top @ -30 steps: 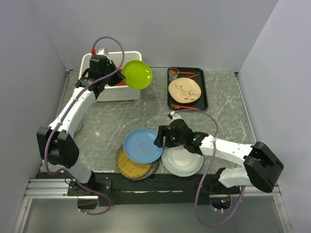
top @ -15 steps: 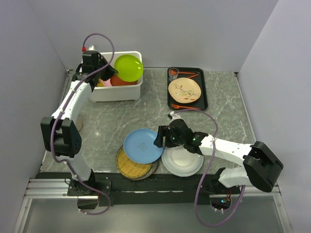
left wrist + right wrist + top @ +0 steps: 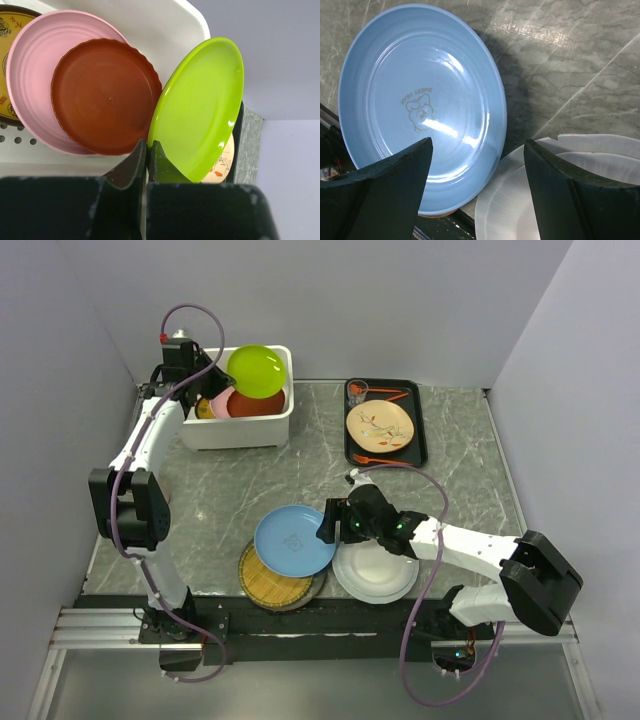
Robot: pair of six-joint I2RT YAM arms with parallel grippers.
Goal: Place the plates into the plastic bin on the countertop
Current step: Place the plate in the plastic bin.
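Left tool (image 3: 148, 148) — fingers pressed together on the near rim of the lime green plate (image 3: 200, 110), pinching it. The plate hangs steeply tilted above the right part of the plastic bin (image 3: 240, 430), which sits at the far left of the desk (image 3: 300, 475). Its high edge stands up by the bin's right wall. Whether it is fully inside that wall I cannot tell.

In the bin: a pink plate (image 3: 27, 85) with the red-brown plate (image 3: 105, 95) lying in it. A gold-patterned plate (image 3: 6, 35) shows at the left edge.

Step in hand, as I judge it: setting the lime plate down on that stack. To do it well:
- Keep the high edge inside the right wall.
- Roll the wrist to lay the plate nearer flat.
- Lower until it rests on the red-brown plate, and only then spread the fingers.

Letting go at this tilt risks a clatter, or a slide over the wall.

Right tool (image 3: 477, 145) — spread wide, holding nothing. It is poised over the right edge of the blue plate (image 3: 420, 100) on the near side of the desk, with the white plate (image 3: 520, 205) just beside it.
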